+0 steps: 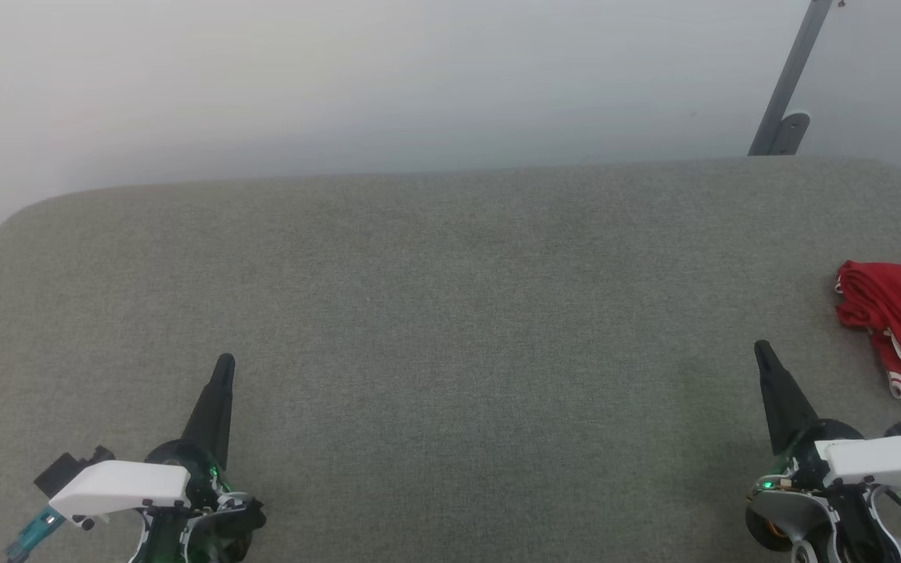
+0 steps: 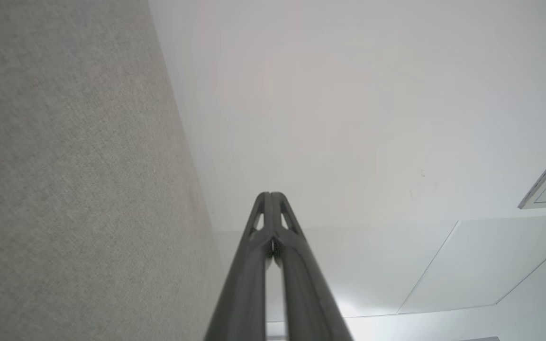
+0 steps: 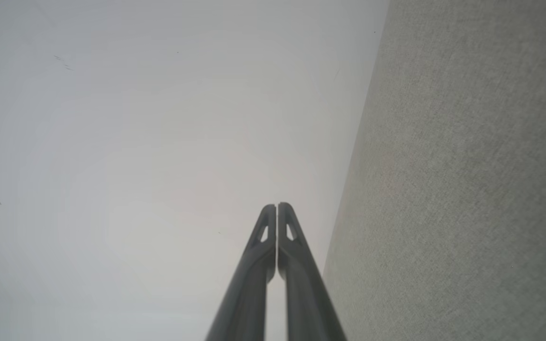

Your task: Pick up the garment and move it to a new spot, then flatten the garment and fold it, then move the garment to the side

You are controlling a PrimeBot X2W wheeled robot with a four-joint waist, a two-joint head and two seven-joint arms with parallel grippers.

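The counter (image 1: 450, 297) is covered in a grey-green woven fabric with a fine, felt-like grain. Its far corners are rounded, and it stands against a smooth pale wall (image 1: 341, 78). A slim grey metal strut (image 1: 791, 78) slants up the wall behind the counter's far right corner.

The left jaws are clenched on nothing. In the left wrist view their two long dark fingers (image 2: 249, 274) meet at the tips, with small triangular cut-outs just below. In the head view they show as a single tapering black spike (image 1: 212, 407) over bare fabric at the lower left. The right jaws are likewise pressed together and empty, the fingers (image 3: 301, 274) parted by no more than a hairline seam. They point up from the lower right of the head view (image 1: 783, 403).

The garment (image 1: 900, 313) lies at the right edge of the counter, a folded red bundle with soft folds and a white, red-striped cuff at its near end. It is partly cut off by the frame. It sits beyond and to the right of the right jaws' tip, near but clearly apart, and far across the counter from the left jaws.
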